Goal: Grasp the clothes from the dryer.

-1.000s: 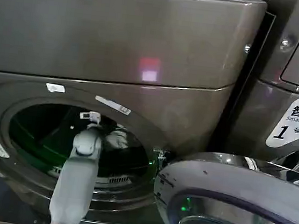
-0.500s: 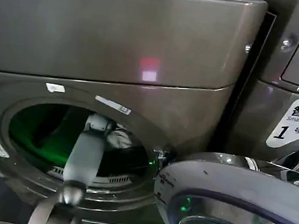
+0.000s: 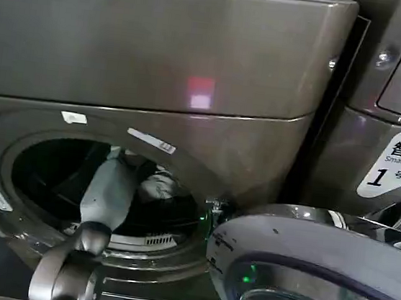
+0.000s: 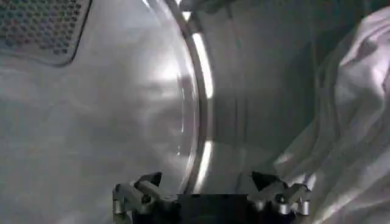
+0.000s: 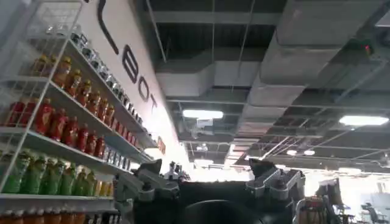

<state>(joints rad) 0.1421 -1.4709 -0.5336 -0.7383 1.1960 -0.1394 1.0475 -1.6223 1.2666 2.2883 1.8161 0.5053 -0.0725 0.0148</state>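
Observation:
The dryer [image 3: 161,51] is a big bronze-grey front-loader with its round porthole [image 3: 52,176] open. My left arm [image 3: 109,187] reaches through the porthole into the dark drum. The clothes [image 3: 157,186] are a small white and light-grey bundle lying inside, just right of the arm. In the left wrist view the left gripper [image 4: 207,180] is open with nothing between its fingers. The white fabric of the clothes [image 4: 350,122] hangs close beside one finger [image 4: 263,181]. My right gripper [image 5: 206,168] is open and empty, pointing up at a ceiling away from the machine.
The dryer's grey-rimmed glass door [image 3: 303,270] stands swung open at the lower right. A second machine with a "Smart wash" label [image 3: 397,169] stands on the right. A perforated patch of drum wall [image 4: 36,24] shows inside. Shelves of bottles [image 5: 55,128] flank the right gripper.
My left arm has pushed deeper into the drum, its elbow rising into view at the bottom. The green glow inside the drum has gone dark.

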